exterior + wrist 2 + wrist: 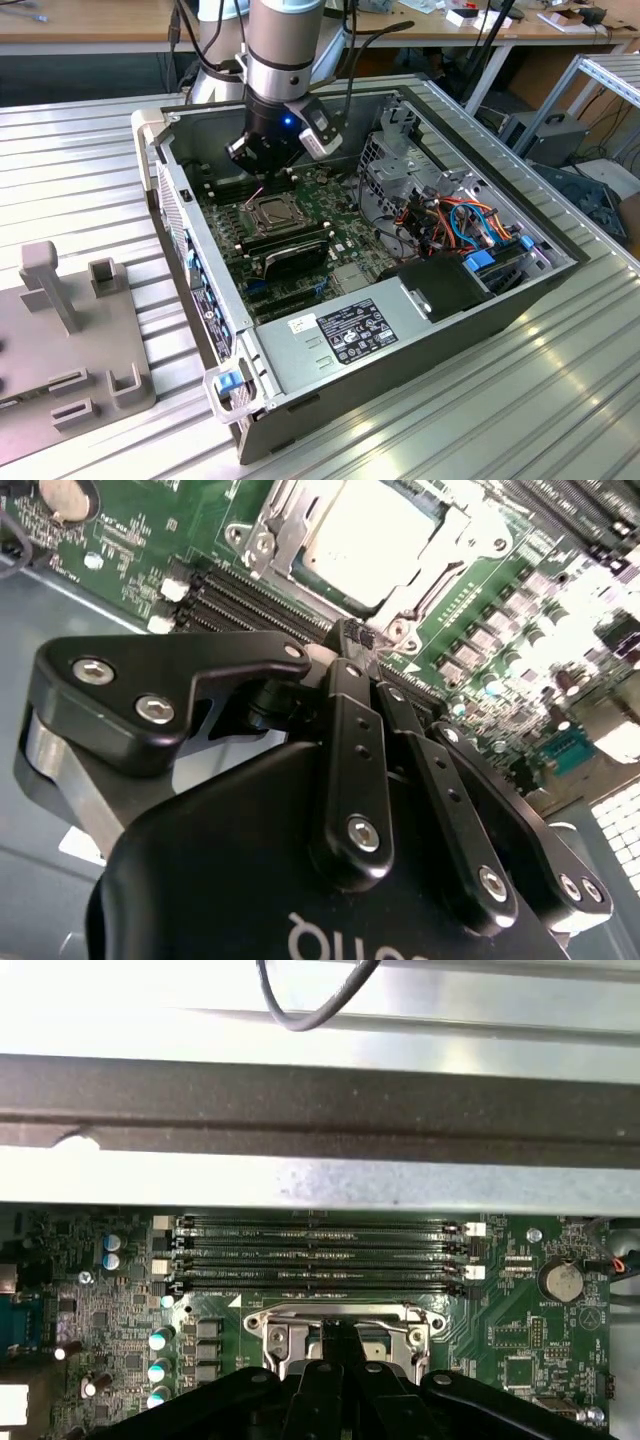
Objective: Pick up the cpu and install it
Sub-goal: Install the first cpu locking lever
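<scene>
The cpu (375, 530) lies flat in the motherboard socket, its silver-grey top showing inside the shiny metal socket frame (275, 535). In the exterior view the socket (272, 210) sits mid-board inside the open computer case, and my gripper (262, 165) hangs just above its far edge. The gripper (352, 640) is shut, its two black fingers pressed together with nothing visible between them. In the first wrist view the gripper (340, 1332) has its tips over the socket frame (270, 1335), close to the memory slots (315, 1250).
A long black expansion card (285, 250) stands on the board just in front of the socket. The case walls (175, 190) enclose the board. A drive cage with bundled cables (450, 215) fills the exterior view's right. A grey fixture (60, 330) rests on the table outside the case.
</scene>
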`<state>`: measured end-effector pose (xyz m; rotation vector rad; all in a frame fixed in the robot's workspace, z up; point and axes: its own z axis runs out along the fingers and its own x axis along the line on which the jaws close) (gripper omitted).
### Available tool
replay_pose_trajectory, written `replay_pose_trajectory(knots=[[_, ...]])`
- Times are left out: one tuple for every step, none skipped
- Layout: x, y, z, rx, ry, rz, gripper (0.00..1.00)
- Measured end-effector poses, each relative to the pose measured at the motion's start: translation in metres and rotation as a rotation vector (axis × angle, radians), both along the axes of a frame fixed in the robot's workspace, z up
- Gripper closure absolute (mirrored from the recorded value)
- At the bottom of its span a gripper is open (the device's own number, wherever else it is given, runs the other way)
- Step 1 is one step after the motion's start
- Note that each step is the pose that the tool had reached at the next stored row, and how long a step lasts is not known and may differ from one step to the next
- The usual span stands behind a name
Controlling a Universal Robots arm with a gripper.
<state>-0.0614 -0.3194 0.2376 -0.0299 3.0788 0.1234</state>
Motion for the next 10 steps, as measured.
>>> replay_pose_trajectory(knots=[[-0.0002,0.0,0.0,0.008,-0.0005,0.0,0.89],[-0.0003,0.0,0.0,0.0147,-0.0009,0.0,0.89],[-0.0004,0.0,0.0,0.0207,-0.0011,0.0,0.89],[-0.0004,0.0,0.0,0.0247,-0.0012,0.0,0.89],[-0.0004,0.0,0.0,0.0283,-0.0012,0.0,0.89],[-0.0004,0.0,0.0,0.0367,-0.0013,0.0,0.89],[-0.0004,0.0,0.0,0.0519,-0.0018,0.0,0.89],[-0.0004,0.0,-0.0001,0.061,-0.002,0.0,0.89],[-0.0004,0.0,0.0,0.0688,-0.0021,0.0,0.89],[-0.0004,0.0,0.0,0.0706,-0.0021,0.0,0.89]])
